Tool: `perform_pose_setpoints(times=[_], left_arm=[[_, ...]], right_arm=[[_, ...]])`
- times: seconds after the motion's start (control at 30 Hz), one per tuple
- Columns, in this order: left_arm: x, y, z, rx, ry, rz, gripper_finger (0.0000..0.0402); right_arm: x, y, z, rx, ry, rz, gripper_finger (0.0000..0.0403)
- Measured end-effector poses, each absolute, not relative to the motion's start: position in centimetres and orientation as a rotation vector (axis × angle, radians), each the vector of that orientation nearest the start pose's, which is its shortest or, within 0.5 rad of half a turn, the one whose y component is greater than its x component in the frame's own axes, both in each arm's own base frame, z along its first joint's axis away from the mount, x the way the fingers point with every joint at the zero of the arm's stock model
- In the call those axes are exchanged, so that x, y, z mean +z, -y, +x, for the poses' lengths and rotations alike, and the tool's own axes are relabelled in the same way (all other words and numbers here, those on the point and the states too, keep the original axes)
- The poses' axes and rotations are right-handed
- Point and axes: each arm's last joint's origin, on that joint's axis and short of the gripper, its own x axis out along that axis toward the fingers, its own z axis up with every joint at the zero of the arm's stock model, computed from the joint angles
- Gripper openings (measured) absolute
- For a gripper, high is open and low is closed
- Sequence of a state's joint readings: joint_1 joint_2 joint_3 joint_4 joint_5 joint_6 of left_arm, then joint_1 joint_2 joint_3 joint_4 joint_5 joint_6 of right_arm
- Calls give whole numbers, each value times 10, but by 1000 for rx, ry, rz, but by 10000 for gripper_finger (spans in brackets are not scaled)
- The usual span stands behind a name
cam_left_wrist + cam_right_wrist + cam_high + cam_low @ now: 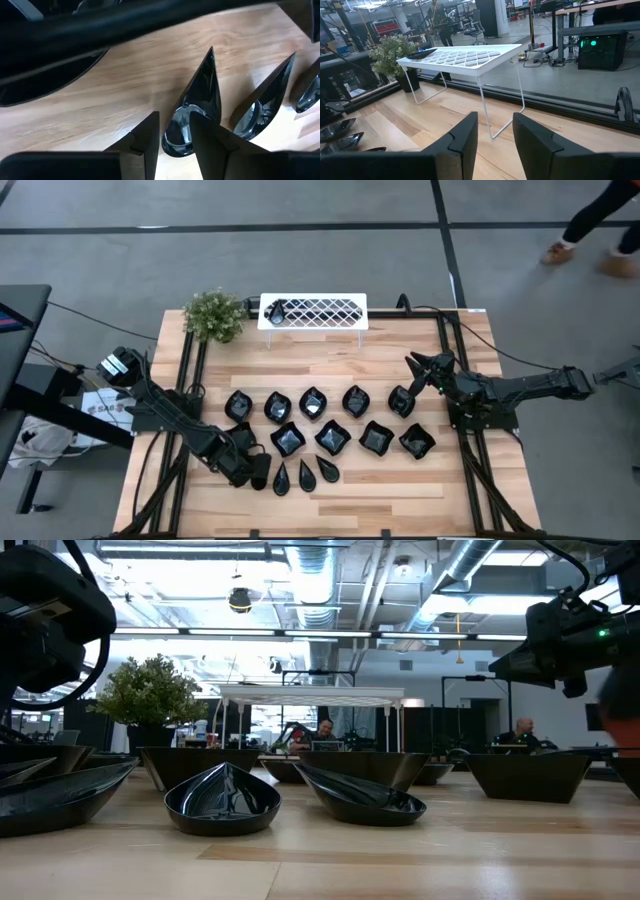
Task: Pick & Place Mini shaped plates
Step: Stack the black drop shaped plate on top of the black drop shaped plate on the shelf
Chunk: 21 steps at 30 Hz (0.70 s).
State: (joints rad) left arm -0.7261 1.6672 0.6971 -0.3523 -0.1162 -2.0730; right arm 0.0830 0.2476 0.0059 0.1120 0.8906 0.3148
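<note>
One black plate point(277, 311) already rests on the white rack point(330, 311) while about a dozen more point(331, 436) still wait on the table point(420, 490), as the left gripper point(258, 472) hovers part-open at a teardrop plate point(196, 102) and the right gripper point(418, 364) waits released above the table's right side.

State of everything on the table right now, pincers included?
left pincer: open, over the round end of the nearest teardrop plate; contact unclear.
right pincer: open, empty.
rack: upright, holding a lone dish.
table plates: resting upright, unstacked.
plant: upright.
</note>
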Motion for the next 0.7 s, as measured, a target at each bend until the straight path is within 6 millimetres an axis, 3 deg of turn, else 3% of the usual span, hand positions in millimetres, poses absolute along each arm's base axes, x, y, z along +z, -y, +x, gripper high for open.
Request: perform_pose_setpoints(times=[0.27,0.7], left_arm=[[93,164,203,836,-1158,-1178,108],[95,163,204,825,-1167,-1196,95]], right_arm=[[157,14,103,-817,10,235,119],[157,14,103,-817,10,235,119]])
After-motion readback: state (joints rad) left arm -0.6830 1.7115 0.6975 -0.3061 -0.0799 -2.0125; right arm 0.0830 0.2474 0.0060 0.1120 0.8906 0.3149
